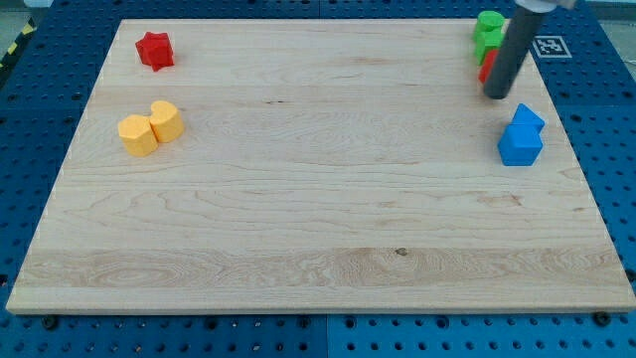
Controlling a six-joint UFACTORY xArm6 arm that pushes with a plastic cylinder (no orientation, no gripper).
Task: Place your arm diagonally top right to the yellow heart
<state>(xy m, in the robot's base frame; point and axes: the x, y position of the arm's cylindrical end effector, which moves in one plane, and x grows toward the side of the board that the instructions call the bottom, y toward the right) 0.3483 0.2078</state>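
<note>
Two yellow blocks sit touching at the view's left. The right one point(166, 120) has rounded lobes and looks like the yellow heart; the left one point(138, 135) looks like a hexagon. My tip point(496, 96) is at the far upper right of the board, far to the right of the yellow blocks and slightly above their level. The dark rod rises from the tip to the view's top edge.
A red star point(155, 50) lies at the top left. Two green blocks point(488, 34) stand at the top right beside the rod, with a red block point(486, 70) partly hidden behind it. Two blue blocks point(521, 137) sit just below right of my tip.
</note>
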